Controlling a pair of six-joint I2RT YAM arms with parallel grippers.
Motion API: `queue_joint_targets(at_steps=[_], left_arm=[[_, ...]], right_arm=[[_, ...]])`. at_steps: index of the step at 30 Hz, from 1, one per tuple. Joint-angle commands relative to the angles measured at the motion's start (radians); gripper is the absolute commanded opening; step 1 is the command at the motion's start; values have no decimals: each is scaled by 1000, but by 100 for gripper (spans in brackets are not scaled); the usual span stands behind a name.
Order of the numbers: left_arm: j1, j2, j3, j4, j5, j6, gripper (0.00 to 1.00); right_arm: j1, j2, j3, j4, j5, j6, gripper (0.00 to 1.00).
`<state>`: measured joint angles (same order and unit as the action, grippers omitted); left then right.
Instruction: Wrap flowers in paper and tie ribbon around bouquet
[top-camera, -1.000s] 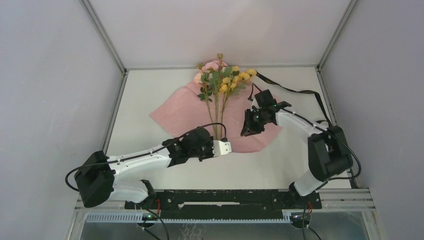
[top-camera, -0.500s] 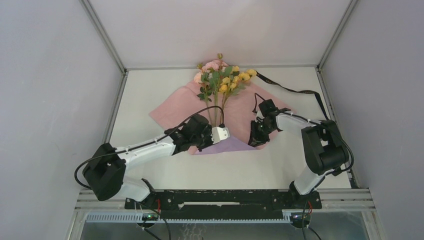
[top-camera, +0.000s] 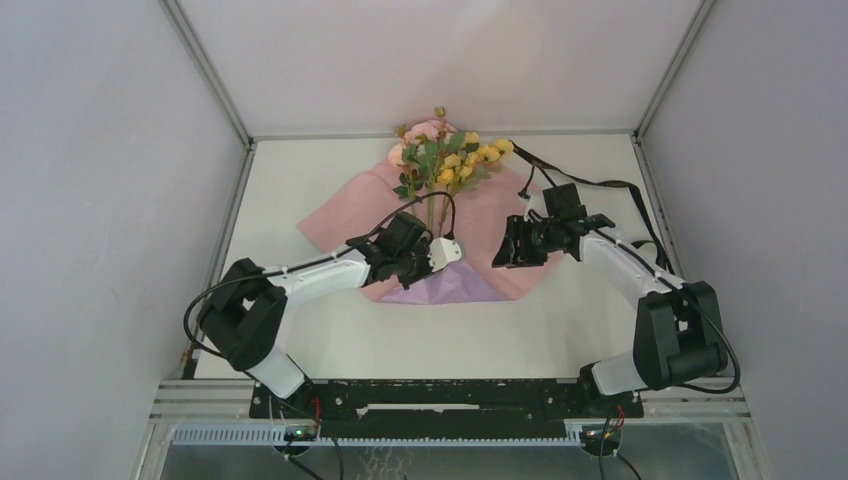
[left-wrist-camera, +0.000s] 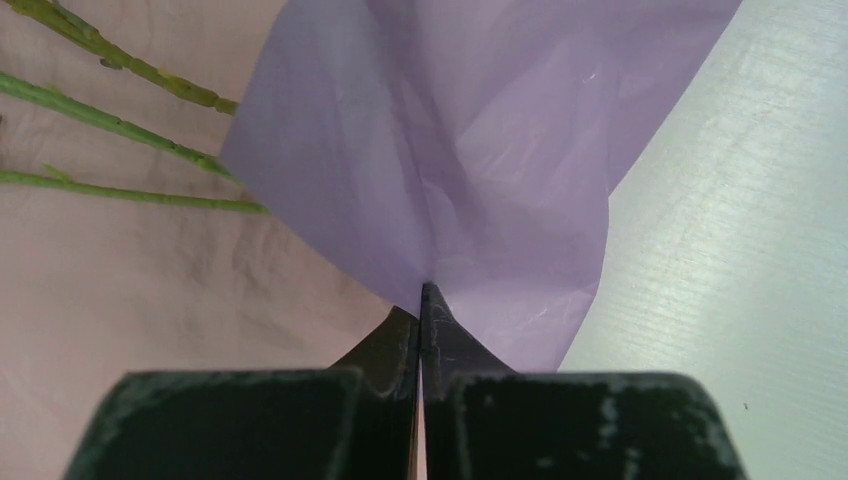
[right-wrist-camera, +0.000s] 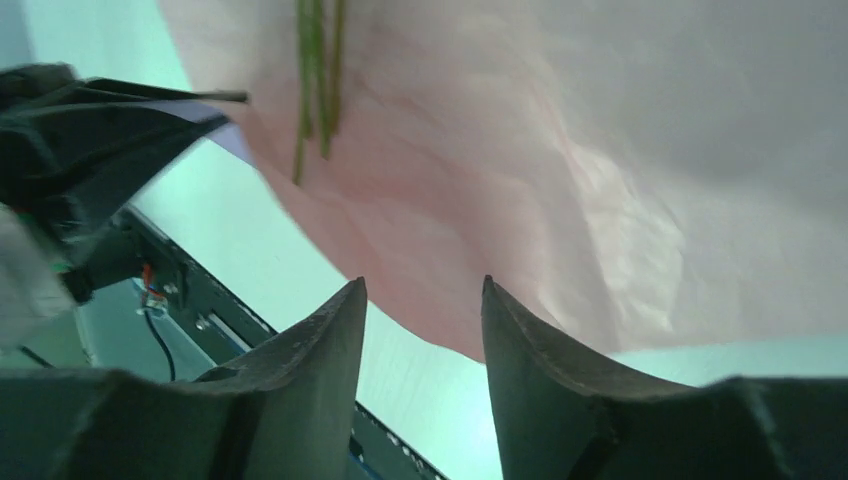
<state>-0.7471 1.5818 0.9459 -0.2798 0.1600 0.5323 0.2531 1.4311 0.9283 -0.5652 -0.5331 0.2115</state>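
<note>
The flowers (top-camera: 440, 160), pink and yellow with long green stems (left-wrist-camera: 120, 130), lie on the spread paper (top-camera: 335, 215), pinkish side up. My left gripper (top-camera: 435, 266) is shut on the paper's near corner (left-wrist-camera: 450, 150), which is folded up over the stem ends with its lilac side showing (top-camera: 447, 290). In the left wrist view the left gripper (left-wrist-camera: 421, 300) pinches the lilac fold. My right gripper (top-camera: 507, 250) hovers open over the paper's right part. In the right wrist view nothing lies between the right gripper's (right-wrist-camera: 423, 290) fingers, and the paper's edge (right-wrist-camera: 500, 150) and the stems (right-wrist-camera: 315, 70) lie beyond. The dark ribbon (top-camera: 585, 182) lies at the back right.
Grey walls and metal frame posts (top-camera: 205, 70) close the table on three sides. The black base rail (top-camera: 440, 395) runs along the near edge. The left arm (right-wrist-camera: 80, 130) shows at the left of the right wrist view.
My left gripper has carried the paper corner farther toward the flowers, so more lilac side shows. My right gripper shifted a little over the paper and opened wider.
</note>
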Motion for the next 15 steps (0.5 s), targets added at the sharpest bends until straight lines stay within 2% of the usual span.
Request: queue_joint_targets(at_steps=[1, 3, 7, 10, 15], left_arm=[[12, 25, 87, -17, -3, 27, 0], [12, 33, 93, -19, -2, 30, 0], [14, 49, 104, -28, -2, 34, 0], [15, 62, 112, -30, -10, 38, 0], [22, 78, 130, -34, -12, 35, 0]], right_arm=[[-3, -6, -25, 224, -142, 10, 57], [-3, 7, -51, 359, -245, 34, 63], [7, 58, -73, 484, -335, 73, 73], [48, 104, -91, 528, -372, 66, 75], [96, 165, -105, 520, -339, 45, 73]])
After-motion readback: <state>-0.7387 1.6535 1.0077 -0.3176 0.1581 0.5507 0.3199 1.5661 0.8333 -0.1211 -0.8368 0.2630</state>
